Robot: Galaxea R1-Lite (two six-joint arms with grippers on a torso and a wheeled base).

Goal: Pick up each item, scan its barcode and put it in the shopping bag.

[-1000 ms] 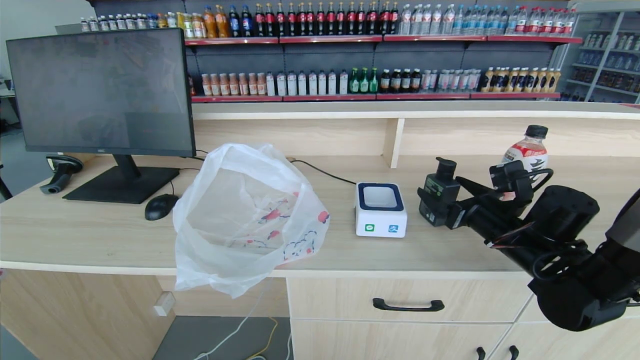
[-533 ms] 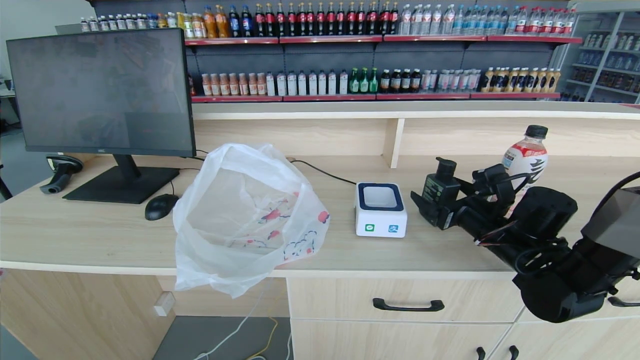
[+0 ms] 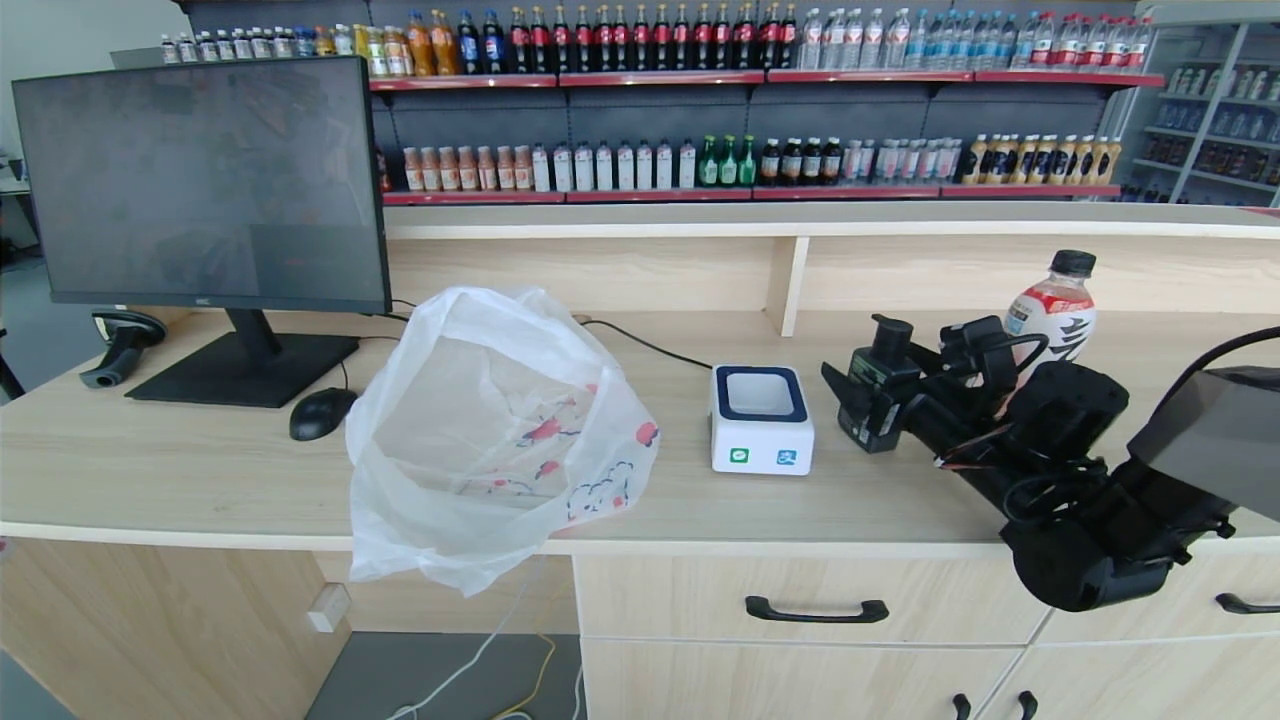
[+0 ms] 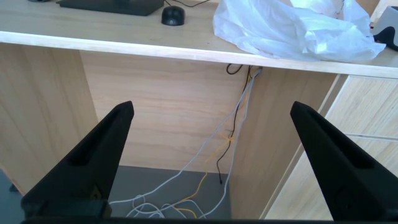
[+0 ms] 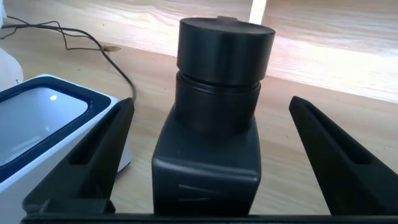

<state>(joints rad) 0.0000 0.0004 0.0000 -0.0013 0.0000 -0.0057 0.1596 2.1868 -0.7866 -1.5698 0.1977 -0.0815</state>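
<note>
A black square bottle [image 3: 876,390] with a round cap stands on the wooden counter [image 3: 200,470], right of the white barcode scanner [image 3: 760,418]. My right gripper [image 3: 882,388] is open with a finger on either side of this bottle, a small gap at each side. In the right wrist view the black bottle [image 5: 214,118] stands between the fingers and the scanner [image 5: 43,121] is beside it. The white shopping bag [image 3: 490,430] lies open at the counter's front edge. My left gripper [image 4: 211,162] is open and holds nothing, below counter height in front of the cabinet.
A white drink bottle [image 3: 1052,308] with a red label stands behind my right arm. A monitor [image 3: 200,180], a mouse [image 3: 322,412] and a handheld scanner [image 3: 120,345] occupy the counter's left part. A raised ledge [image 3: 800,215] borders the back. Cables [image 4: 230,143] hang under the counter.
My right arm has moved forward and left, bringing its open fingers around the black bottle. The bottle, bag and scanner have stayed put.
</note>
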